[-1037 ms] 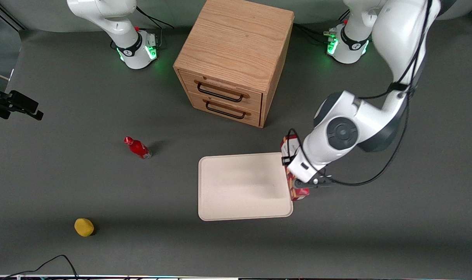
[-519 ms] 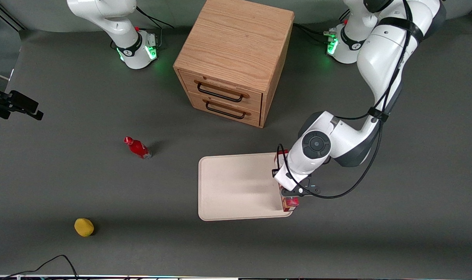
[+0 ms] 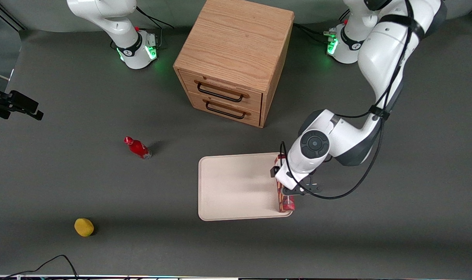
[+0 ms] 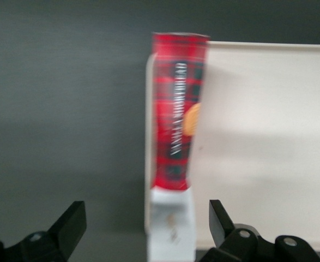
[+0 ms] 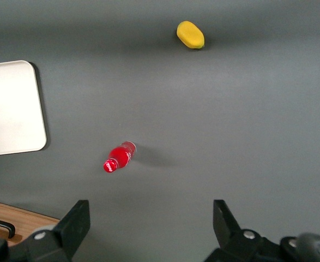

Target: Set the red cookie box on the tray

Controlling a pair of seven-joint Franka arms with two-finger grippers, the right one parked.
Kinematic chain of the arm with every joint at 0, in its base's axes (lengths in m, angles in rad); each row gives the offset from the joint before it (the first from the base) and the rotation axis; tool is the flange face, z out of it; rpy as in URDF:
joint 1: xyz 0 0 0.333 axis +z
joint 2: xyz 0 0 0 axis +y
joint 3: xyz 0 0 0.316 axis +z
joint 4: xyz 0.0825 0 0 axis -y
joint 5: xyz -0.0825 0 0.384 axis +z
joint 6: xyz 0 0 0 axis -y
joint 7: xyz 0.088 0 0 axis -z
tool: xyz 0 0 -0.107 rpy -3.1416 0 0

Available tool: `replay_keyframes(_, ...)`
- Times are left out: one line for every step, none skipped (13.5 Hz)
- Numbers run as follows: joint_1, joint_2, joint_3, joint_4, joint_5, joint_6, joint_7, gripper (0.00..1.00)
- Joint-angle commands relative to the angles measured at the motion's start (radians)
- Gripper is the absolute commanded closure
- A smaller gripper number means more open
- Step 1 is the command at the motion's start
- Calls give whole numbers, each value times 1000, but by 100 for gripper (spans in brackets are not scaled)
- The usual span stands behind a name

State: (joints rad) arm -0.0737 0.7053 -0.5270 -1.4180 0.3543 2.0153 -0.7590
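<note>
You're most of the way there, but don't call it done yet. The red cookie box (image 3: pixel 284 194) is down at the tray (image 3: pixel 236 186), along the tray's edge toward the working arm's end of the table, running lengthwise with that edge. In the wrist view the red cookie box (image 4: pixel 177 120) sits right at the tray (image 4: pixel 263 136) rim, w/ its white end panel nearest the camera; whether it's fully inside the rim or riding on it, you can't tell from either view, so check that first. The gripper (image 3: pixel 288 192) hangs directly over the box, and in the wrist view the gripper (image 4: pixel 148 224) has its fingers spread wide, one each side of the box and clear of it, so the box looks let go, resting on its own. What's left, by my read: lift the arm straight up w/o brushing the box, then confirm it lies flat inside the rim. If it's perched on the rim it may need a nudge toward the tray's middle, where there's plenty of bare surface. Other stuff is well apart and not in your way: the small red bottle (image 3: pixel 138 147), the yellow object (image 3: pixel 84 227), the wooden drawer cabinet (image 3: pixel 232 58).
</note>
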Motion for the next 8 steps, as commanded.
replay_keyframes(41, -195, 2, -30, -75, -171, -11, 0)
replay_keyframes(64, -251, 4, -29, -90, -237, 22, 0)
replay_keyframes(77, -309, 13, -29, -116, -306, 88, 0)
replay_keyframes(84, -372, 66, -27, -170, -373, 163, 0)
replay_keyframes(80, -451, 152, -29, -242, -441, 276, 0)
replay_keyframes(75, -522, 238, -36, -302, -526, 408, 0)
replay_keyframes(74, -583, 304, -61, -317, -591, 526, 0)
replay_keyframes(74, -649, 359, -109, -325, -611, 611, 0)
